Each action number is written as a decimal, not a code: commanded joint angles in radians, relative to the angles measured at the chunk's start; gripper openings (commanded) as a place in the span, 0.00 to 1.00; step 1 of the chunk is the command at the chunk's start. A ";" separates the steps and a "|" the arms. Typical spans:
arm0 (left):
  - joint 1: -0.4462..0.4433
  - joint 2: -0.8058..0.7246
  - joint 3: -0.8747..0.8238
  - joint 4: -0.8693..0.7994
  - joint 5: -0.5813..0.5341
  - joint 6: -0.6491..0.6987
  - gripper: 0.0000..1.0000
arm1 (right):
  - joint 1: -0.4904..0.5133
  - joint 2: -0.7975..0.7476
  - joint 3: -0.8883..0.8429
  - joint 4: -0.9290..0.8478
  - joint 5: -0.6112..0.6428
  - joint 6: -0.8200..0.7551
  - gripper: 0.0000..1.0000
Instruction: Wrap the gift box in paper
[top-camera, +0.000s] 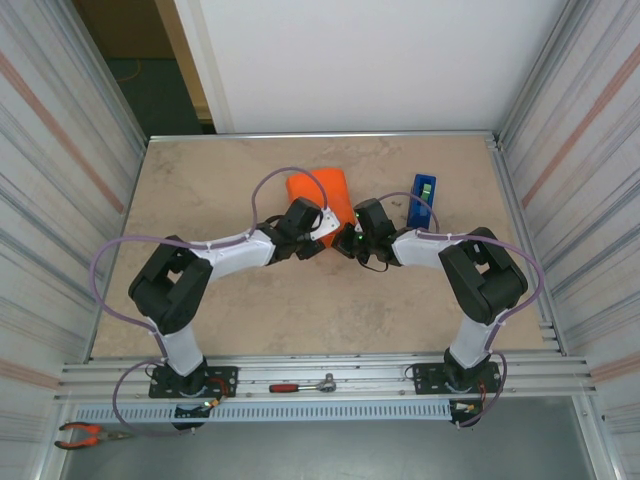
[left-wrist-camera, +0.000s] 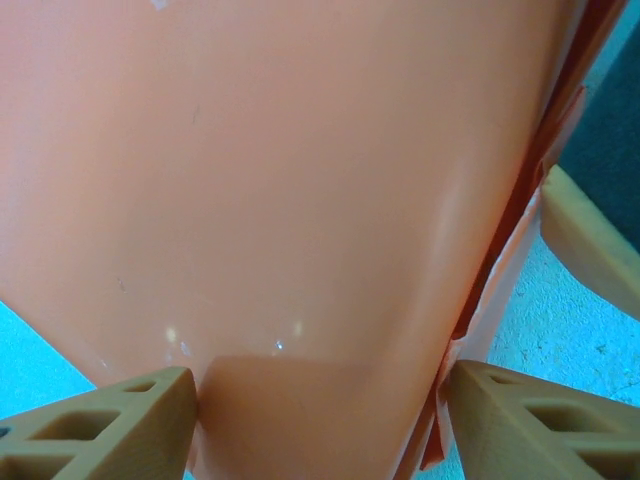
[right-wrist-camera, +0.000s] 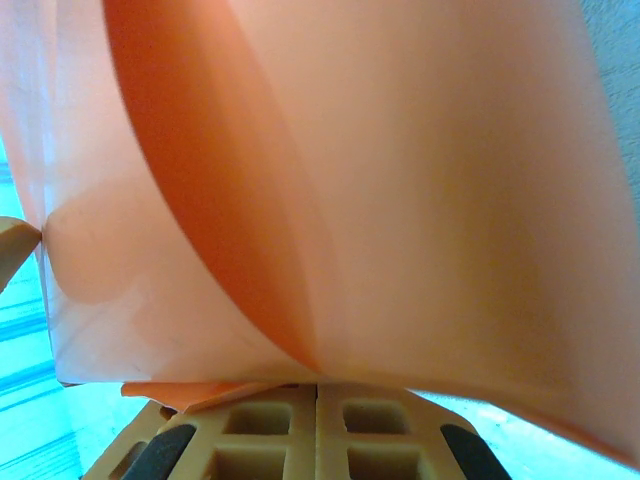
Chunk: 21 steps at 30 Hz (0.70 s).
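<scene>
- One orange paper (top-camera: 325, 188) bundle sits on the worktop (top-camera: 240, 310), toward its far edge.
- Left jaws straddle it, touching both sides; grip unclear.
- Right jaws clamp its edge.

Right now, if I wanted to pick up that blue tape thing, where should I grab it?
Probably pinch the blue tape dispenser across its two long sides, near the middle, coming straight down from above. It looks narrow and lies on the table with its long way running near to far, so your fingers should fit either side. Nothing covers its top.
</scene>
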 joint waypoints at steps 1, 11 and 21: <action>-0.006 0.044 0.015 -0.095 0.042 0.001 0.65 | -0.009 -0.009 0.009 -0.014 -0.011 -0.026 0.00; -0.006 0.077 0.059 -0.150 0.033 -0.021 0.58 | -0.032 -0.062 -0.023 -0.030 -0.009 -0.035 0.00; -0.003 0.058 0.077 -0.168 0.047 -0.064 0.56 | -0.026 -0.033 -0.025 -0.005 -0.018 -0.024 0.00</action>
